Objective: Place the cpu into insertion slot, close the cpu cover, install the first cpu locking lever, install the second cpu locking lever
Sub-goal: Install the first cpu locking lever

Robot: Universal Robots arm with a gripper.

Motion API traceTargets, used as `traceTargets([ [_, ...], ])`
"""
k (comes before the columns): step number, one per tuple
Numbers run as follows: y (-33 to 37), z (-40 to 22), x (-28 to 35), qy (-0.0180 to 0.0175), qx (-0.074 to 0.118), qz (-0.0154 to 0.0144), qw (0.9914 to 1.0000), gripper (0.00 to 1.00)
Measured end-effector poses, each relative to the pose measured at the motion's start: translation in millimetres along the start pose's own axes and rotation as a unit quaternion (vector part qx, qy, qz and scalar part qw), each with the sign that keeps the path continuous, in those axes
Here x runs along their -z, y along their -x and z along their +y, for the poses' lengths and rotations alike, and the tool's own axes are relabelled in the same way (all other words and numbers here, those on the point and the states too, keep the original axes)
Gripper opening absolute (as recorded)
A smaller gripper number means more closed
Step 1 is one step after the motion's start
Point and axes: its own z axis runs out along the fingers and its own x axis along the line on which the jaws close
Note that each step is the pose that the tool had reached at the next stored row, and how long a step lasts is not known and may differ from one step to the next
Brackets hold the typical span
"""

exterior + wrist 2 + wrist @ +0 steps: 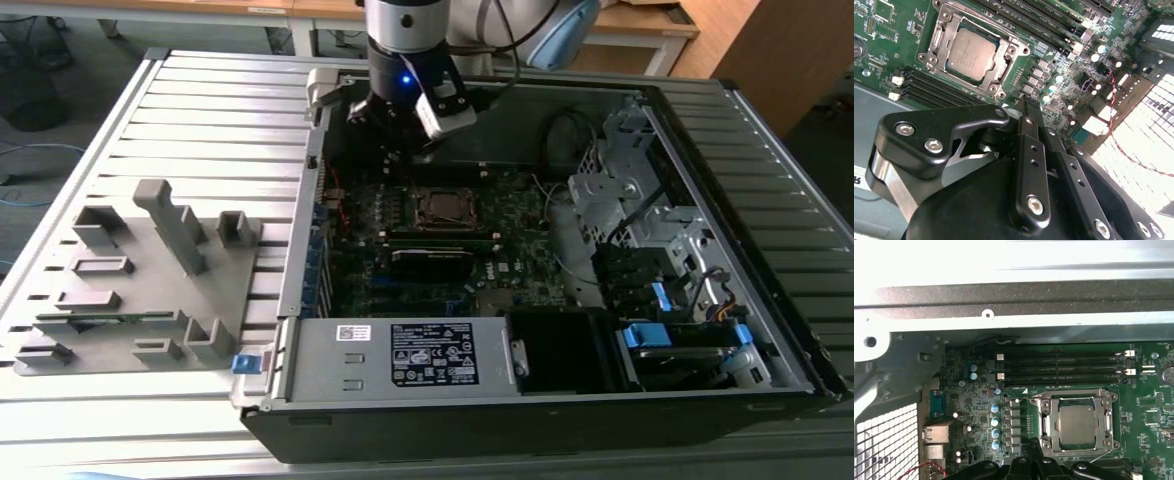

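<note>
Black computer case (534,425) with white label (431,355) holds silver-rimmed insertion slot (930,60), dull grey square cpu (971,52) seated under thin silver cpu cover (1000,62); black gripper (392,132), fingers (1030,150) pressed together, at the slot's exterior-view eleven o'clock.

My cpu (971,52) shows dull satin metal. The cpu cover (1005,61) around it is brighter bare steel, on a glossy green circuit board (876,60). The gripper (1025,102) looks matt black. In the exterior view, at nine o'clock of the case (534,428), I see a matt grey plastic jig (147,300).
</note>
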Motion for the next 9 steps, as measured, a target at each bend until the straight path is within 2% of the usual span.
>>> traceTargets([
  [4, -1.1, -0.1, 0.0, 0.0, 0.0, 0.0, 1.0, 0.1],
  [9, -11.7, -0.6, 0.0, 0.0, 0.0, -0.0001, 1.0, 0.1],
])
